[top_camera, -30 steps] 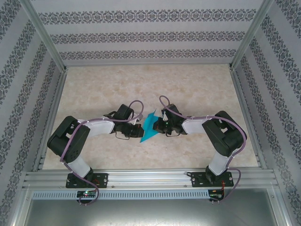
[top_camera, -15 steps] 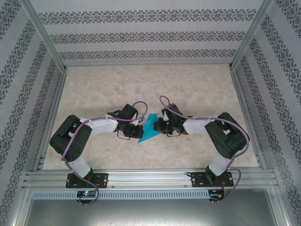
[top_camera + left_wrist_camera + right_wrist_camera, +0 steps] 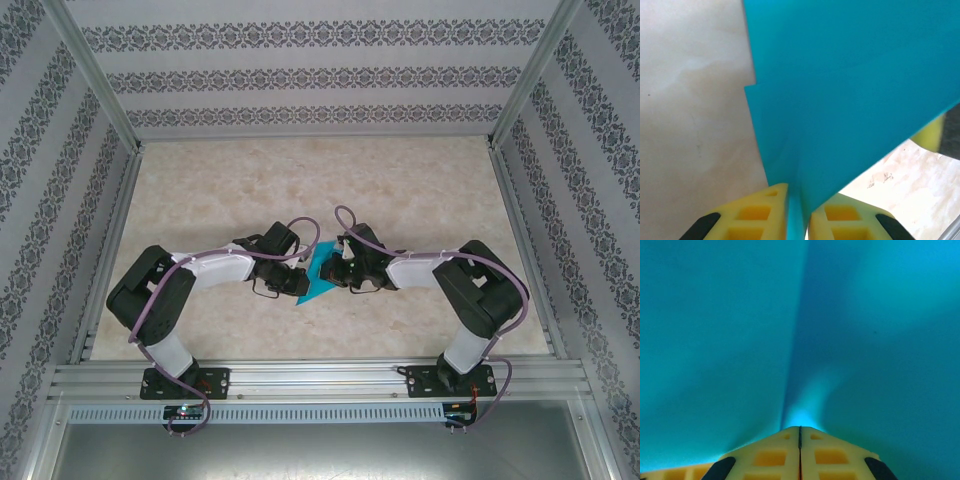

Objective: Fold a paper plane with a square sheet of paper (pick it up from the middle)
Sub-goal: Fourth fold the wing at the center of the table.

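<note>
Two grippers share the thin teal-blue paper sheet (image 3: 318, 272) at mid-frame — left gripper (image 3: 798, 194) part open around one edge, right gripper (image 3: 800, 430) clamped on a crease; some folds made, the dart shape likely far off

Some robotics lab booth, I'd say: aluminium frame (image 3: 92, 70), patterned wallpaper panels (image 3: 320, 80) on three sides, marble-look table (image 3: 320, 180), left arm (image 3: 150, 300) and right arm (image 3: 480, 290) bolted to a slotted rail (image 3: 320, 380).
</note>
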